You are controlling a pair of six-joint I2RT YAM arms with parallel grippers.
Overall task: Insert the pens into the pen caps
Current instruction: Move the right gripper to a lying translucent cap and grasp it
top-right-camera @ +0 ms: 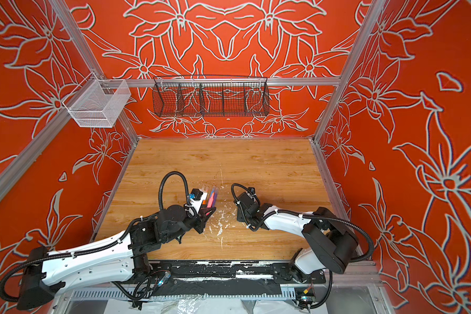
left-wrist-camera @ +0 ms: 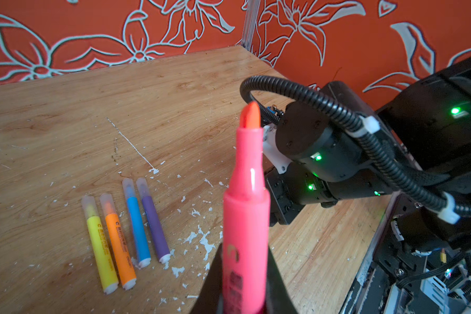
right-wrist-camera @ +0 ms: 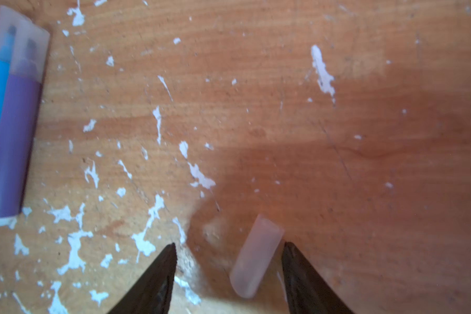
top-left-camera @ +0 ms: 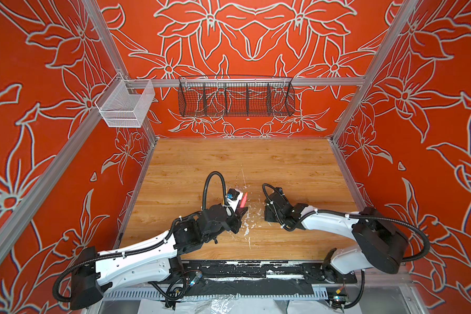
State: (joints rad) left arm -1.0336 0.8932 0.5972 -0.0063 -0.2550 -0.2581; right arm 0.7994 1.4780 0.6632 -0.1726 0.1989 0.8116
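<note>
My left gripper (left-wrist-camera: 245, 285) is shut on a pink-red pen (left-wrist-camera: 246, 217), which stands above the table with its bare orange-red tip up; it also shows in a top view (top-left-camera: 244, 199). Four pens lie side by side on the table, each with a clear cap on: yellow (left-wrist-camera: 101, 244), orange (left-wrist-camera: 119, 242), blue (left-wrist-camera: 137, 228) and purple (left-wrist-camera: 154, 225). A loose clear pen cap (right-wrist-camera: 256, 257) lies flat on the wood. My right gripper (right-wrist-camera: 229, 250) is open and low over the table, with the cap between its fingers, close to one of them.
White paint flecks (right-wrist-camera: 147, 239) cover the middle of the wooden table (top-left-camera: 283, 163). The right arm's wrist (left-wrist-camera: 324, 152) is close beside the held pen's tip. A black wire basket (top-left-camera: 235, 99) and a white mesh basket (top-left-camera: 125, 104) hang on the walls.
</note>
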